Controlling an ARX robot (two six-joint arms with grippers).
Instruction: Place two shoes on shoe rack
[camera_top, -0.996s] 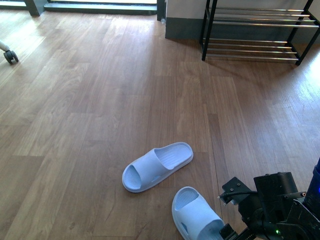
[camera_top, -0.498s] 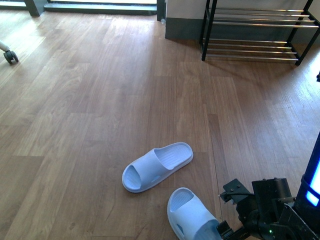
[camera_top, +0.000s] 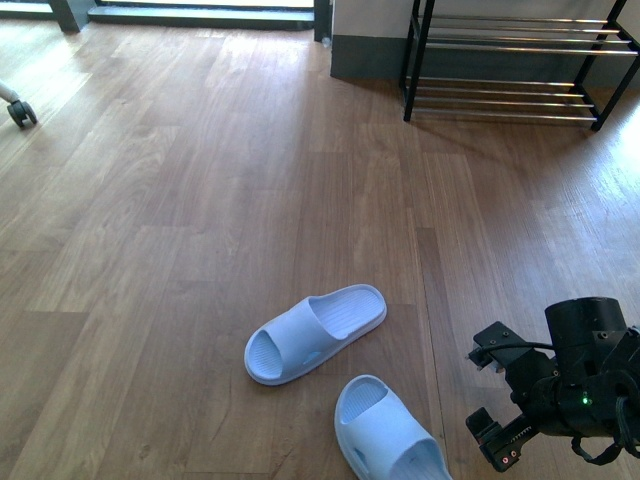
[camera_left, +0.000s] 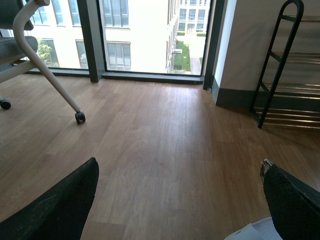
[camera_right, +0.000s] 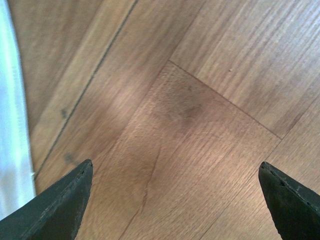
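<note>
Grippers: right gripper (camera_top: 495, 395) hangs low over bare floor (camera_top: 180, 250), fingers spread wide, nothing between them; its wrist view shows only wood grain and a plank seam in the gap. Left gripper (camera_left: 175, 210) is also spread and empty, seen only in its own wrist view. Near slide (camera_top: 388, 435) lies just beside the right gripper, on its left, toe pointing away from the robot; far slide (camera_top: 315, 333) sits further left and ahead, angled, apart from the first. Shoe rack (camera_top: 510, 60) stands well ahead of the gripper, lower tiers bare. Step in hand, as I judge it: pick the near slide. Suggest shifting left, centring over the strap band and pinching across it. Both shoes are pale blue moulded foam, smooth, rounded, ribbed footbed; likely light and slightly compliant. Rack: black frame, chrome bars with gaps, so set soles across several bars.
</note>
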